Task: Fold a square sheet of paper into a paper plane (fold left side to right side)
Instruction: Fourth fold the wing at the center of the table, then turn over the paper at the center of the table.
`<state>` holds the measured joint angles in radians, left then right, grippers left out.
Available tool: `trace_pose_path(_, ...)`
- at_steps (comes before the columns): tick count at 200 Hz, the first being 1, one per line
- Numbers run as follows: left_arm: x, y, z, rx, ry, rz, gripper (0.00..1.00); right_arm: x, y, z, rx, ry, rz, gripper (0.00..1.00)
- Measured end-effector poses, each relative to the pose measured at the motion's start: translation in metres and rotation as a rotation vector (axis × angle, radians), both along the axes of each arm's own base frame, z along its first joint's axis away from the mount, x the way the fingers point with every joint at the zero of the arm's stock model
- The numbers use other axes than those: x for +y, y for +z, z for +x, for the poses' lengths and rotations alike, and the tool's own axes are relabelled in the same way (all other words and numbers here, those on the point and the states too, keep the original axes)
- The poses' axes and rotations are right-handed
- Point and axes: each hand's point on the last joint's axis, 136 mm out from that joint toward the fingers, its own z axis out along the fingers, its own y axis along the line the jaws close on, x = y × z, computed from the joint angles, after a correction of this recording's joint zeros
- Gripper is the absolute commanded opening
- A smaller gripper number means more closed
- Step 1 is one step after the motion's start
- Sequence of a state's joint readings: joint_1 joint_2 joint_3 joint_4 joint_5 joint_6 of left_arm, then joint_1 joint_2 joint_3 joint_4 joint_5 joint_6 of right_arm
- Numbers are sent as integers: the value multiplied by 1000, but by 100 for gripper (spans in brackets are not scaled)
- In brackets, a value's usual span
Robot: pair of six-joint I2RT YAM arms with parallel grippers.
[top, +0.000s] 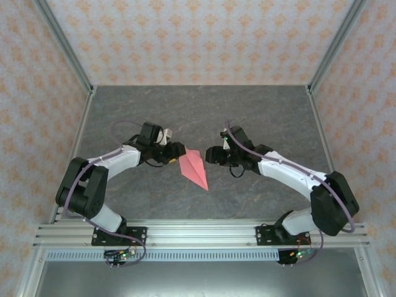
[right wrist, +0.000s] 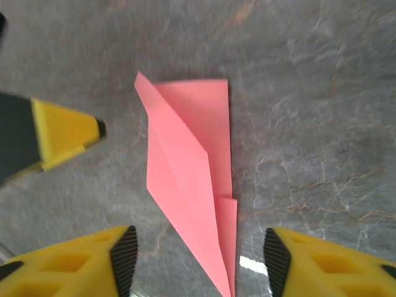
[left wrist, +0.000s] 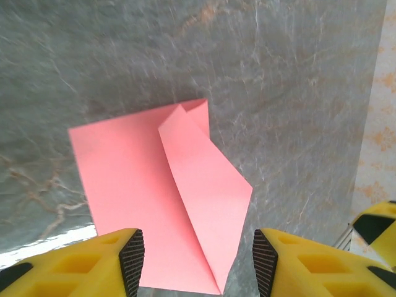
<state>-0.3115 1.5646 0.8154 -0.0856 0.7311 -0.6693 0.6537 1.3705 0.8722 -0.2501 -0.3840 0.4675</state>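
Rail: the aluminium mounting rail (top: 198,235) runs along the near edge of the table, with both arm bases bolted to it.
Left arm: the left arm (top: 99,179) rises from its base and reaches in toward the middle of the table.
Right arm: the right arm (top: 303,179) mirrors it from the other side.
Left gripper: the left gripper (top: 175,153) hangs just beside the paper's far left corner. In its wrist camera the left gripper (left wrist: 198,260) has its yellow fingers (left wrist: 131,260) spread wide, gripping nothing.
Right gripper: the right gripper (top: 212,154) sits just right of the paper. Its fingers (right wrist: 124,257) are likewise parted with nothing pinched (the paper shows on the table through the gap).
Paper: the sheet of paper (top: 193,168) lies flat on the table between the two grippers. It is salmon pink and folded into a pointed shape, with the tip aimed at the near edge. One long flap is creased over the layer beneath (left wrist: 154,185), and the wider end faces away (right wrist: 192,142).
Table: the grey marbled table top (top: 198,111) stretches back behind the grippers.
Walls: the wallpaper (top: 198,37) has a pale ground with orange motifs and closes in the far side and both flanks.
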Motion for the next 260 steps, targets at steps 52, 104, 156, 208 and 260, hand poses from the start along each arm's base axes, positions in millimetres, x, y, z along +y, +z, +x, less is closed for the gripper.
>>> trace_pose_path(52,-16,-33,7,64,1,-3,50,-8,1,-2,-33,-31,4,67)
trace_pose_path(104,-31,-34,24,60,-4,-32,37,-12,-4,-3,-23,-45,11,74)
trace_pose_path(156,-41,-28,37,32,-12,-58,14,-32,-7,4,20,-125,162,100)
trace_pose_path(208,-43,8,41,-26,-20,-71,7,-58,-7,17,86,-197,410,100)
trace_pose_path(260,-42,135,55,-282,-24,-154,7,-32,33,15,60,-15,588,100)
